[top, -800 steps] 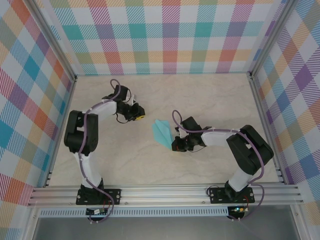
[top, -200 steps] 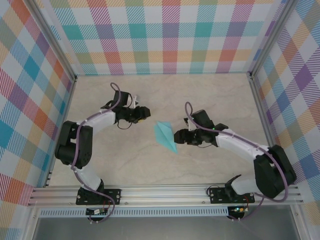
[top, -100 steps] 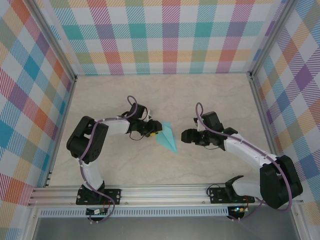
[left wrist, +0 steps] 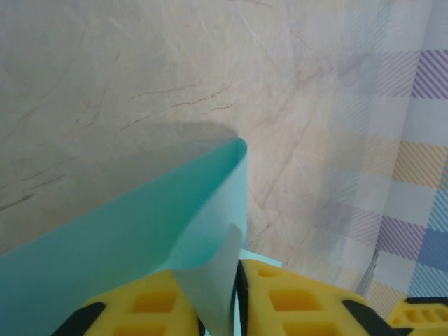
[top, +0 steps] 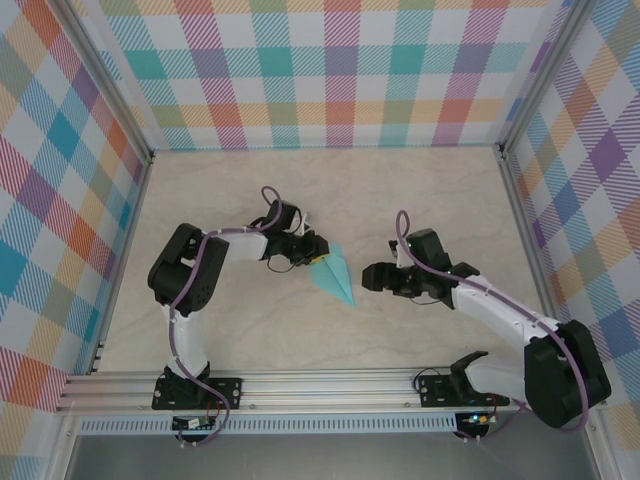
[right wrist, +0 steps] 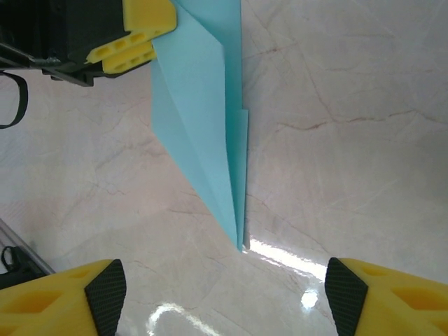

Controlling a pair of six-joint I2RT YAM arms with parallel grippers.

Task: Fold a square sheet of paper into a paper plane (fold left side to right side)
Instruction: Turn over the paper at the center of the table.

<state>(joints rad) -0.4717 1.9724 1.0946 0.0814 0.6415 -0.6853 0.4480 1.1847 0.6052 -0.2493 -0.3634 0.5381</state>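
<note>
While the left gripper [left wrist: 234, 294] pinches a raised flap of the paper plane [top: 336, 276] between nearly closed jaws, the right gripper [right wrist: 224, 287] hangs with jaws wide apart, just right of the sharp tip. The plane lies mid-way across the table [top: 250, 330], between both arms. Thin, light and limp, it would likely slide or crumple, so grip the layered edge near the crease.

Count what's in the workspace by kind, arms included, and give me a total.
Paper plane, turquoise: 1
Robot arms: 2 (left arm, right arm)
Total: 3
</note>
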